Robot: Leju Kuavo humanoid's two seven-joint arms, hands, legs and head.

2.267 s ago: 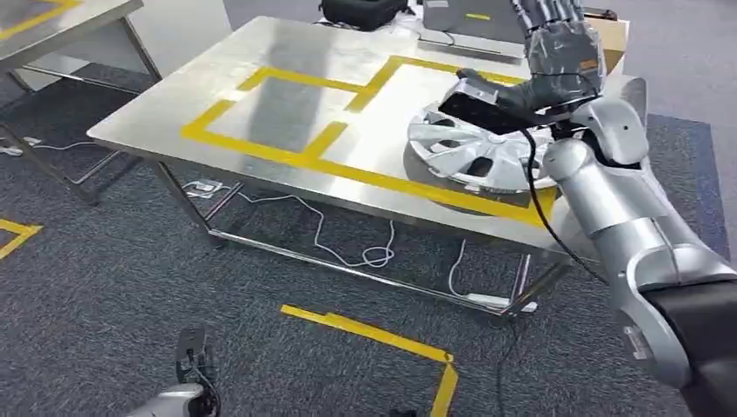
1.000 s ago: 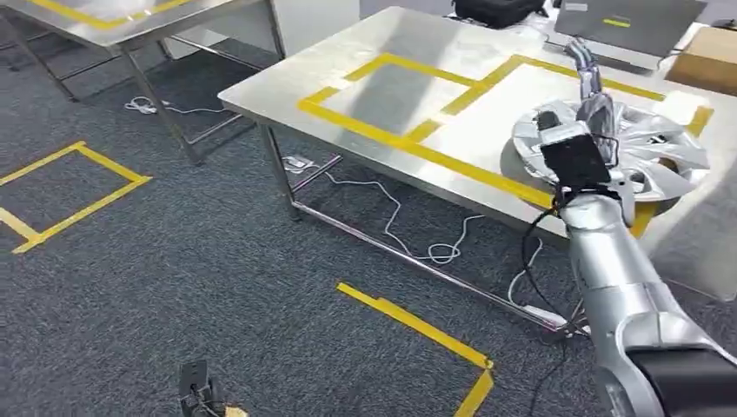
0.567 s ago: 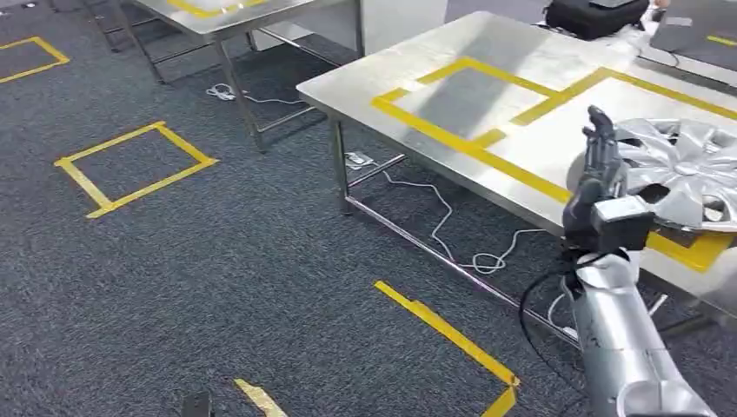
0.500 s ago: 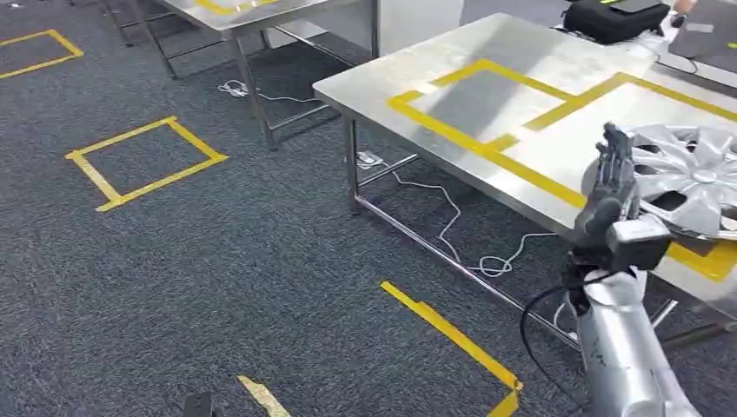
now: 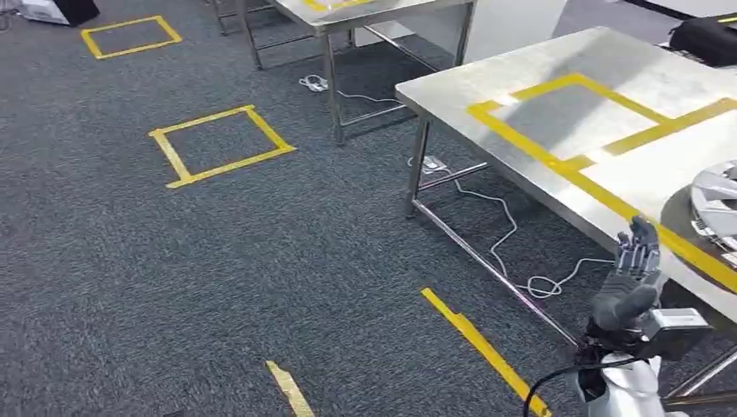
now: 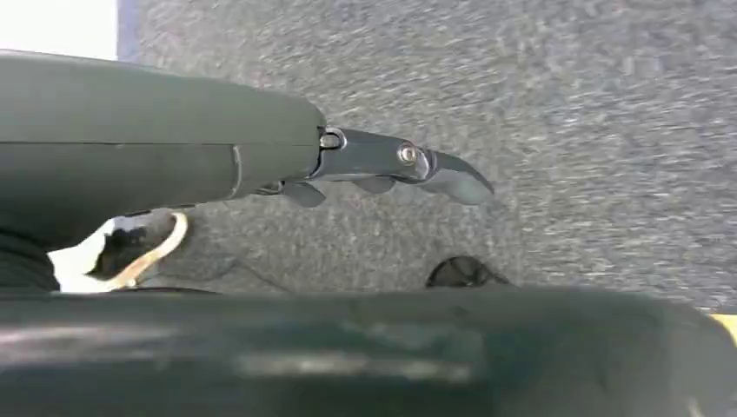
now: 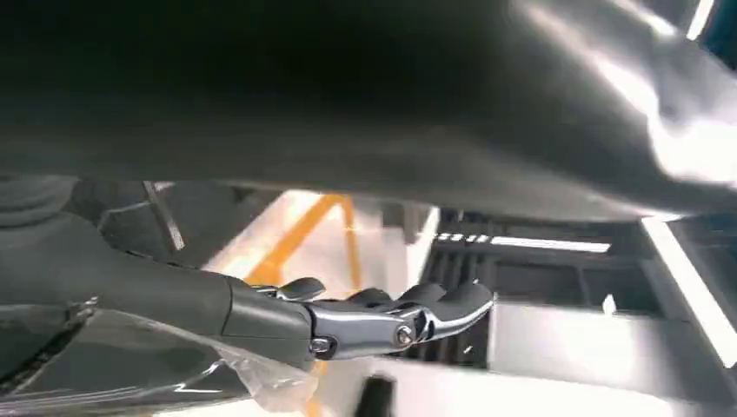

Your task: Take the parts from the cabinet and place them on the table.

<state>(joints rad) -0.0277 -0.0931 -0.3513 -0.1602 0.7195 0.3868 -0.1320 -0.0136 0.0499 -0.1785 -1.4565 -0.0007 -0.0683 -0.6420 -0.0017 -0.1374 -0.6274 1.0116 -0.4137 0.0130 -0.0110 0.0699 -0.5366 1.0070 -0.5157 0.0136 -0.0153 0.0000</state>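
Camera swung away from steel table (image 5: 521, 82); silver wheel cover (image 5: 717, 204) left at 3 o'clock, one part delivered. Right hand (image 5: 630, 278) withdrawn, fingers spread, nothing held. Left hand (image 6: 391, 165) loosely extended, nothing held. Cabinet return judged next.

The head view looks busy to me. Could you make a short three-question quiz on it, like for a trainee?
1. True or false: the right hand holds the silver wheel cover.
2. What colour is the tape on the steel table?
3. The white cable lies: A) on the table, B) on the carpet under it, C) in the hand.

Key: 1 false, the hand is empty, fingers apart. 2 yellow. 3 B.
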